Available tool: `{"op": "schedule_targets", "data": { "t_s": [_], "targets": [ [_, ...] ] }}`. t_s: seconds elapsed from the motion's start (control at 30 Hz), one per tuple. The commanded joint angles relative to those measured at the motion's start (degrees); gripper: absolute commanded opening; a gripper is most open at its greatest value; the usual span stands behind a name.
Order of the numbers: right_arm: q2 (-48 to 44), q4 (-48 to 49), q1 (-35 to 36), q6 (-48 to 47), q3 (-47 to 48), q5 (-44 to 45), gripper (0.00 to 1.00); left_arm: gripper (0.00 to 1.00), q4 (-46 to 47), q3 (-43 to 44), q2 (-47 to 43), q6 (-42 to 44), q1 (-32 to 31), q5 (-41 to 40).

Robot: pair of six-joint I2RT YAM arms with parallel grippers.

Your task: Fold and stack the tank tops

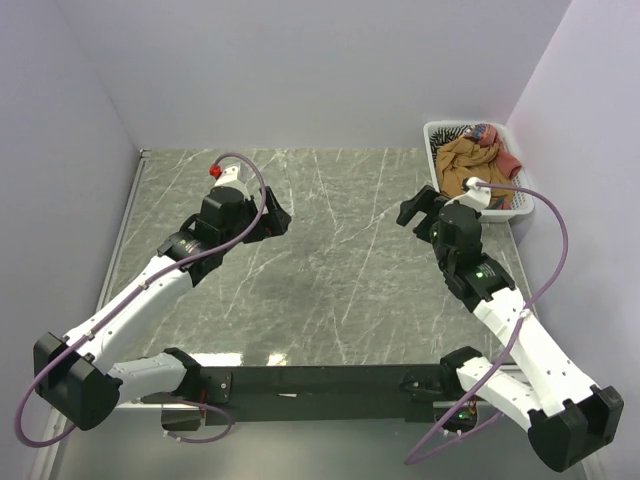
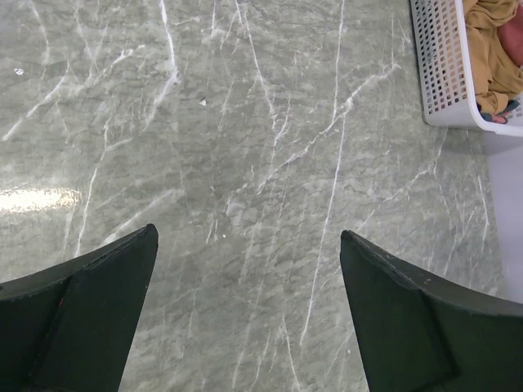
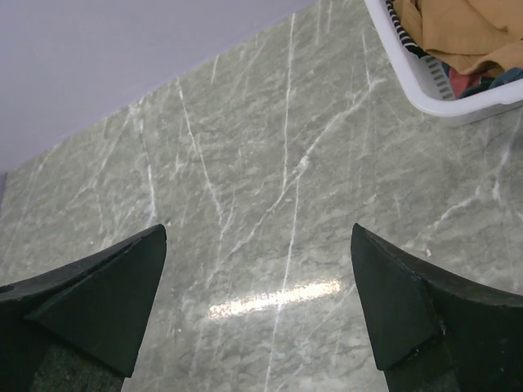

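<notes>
Beyond right end effector (image 1: pixel 418 210), tank tops (image 1: pixel 470 158)

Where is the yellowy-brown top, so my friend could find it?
Look at the far right corner of the grey marble table, where a white mesh basket sits. The mustard-tan top lies crumpled on top of the pile inside. It is plain, unlike the red top beside it and the striped one by the rim.

Left arm (image 1: pixel 150 290) stretched forward and inward from its base, left gripper (image 1: pixel 274 218) with jaws spread wide, holding nothing, right arm (image 1: pixel 510 320) mirroring it, right gripper (image 1: pixel 412 211) likewise spread wide, nothing held, the two grippers facing each other, well apart
</notes>
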Motion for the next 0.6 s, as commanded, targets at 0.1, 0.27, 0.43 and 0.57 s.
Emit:
{"op": "schedule_targets", "data": {
  "t_s": [0.1, 0.27, 0.43, 0.57],
  "targets": [
    [5.6, -0.2, -0.7, -6.0, 6.7, -0.6, 1.0, 0.99, 0.3, 2.9, -0.4, 1.3, 0.1, 1.7],
    [19.8, -2.0, -8.9, -10.4, 20.2, -6.0, 1.0, 0.99, -1.1, 4.1, -0.7, 1.7, 0.1, 2.9],
    [40.3, -2.2, -21.4, -9.4, 35.2, -6.1, 0.99, 0.99, -1.5, 4.1, -1.1, 1.4, 0.1, 4.5],
    [59.4, -6.6, -24.5, -10.6, 49.8, -6.2, 0.94, 0.99, -1.5, 4.2, -0.8, 1.5, 0.1, 5.0]
  ]
}}
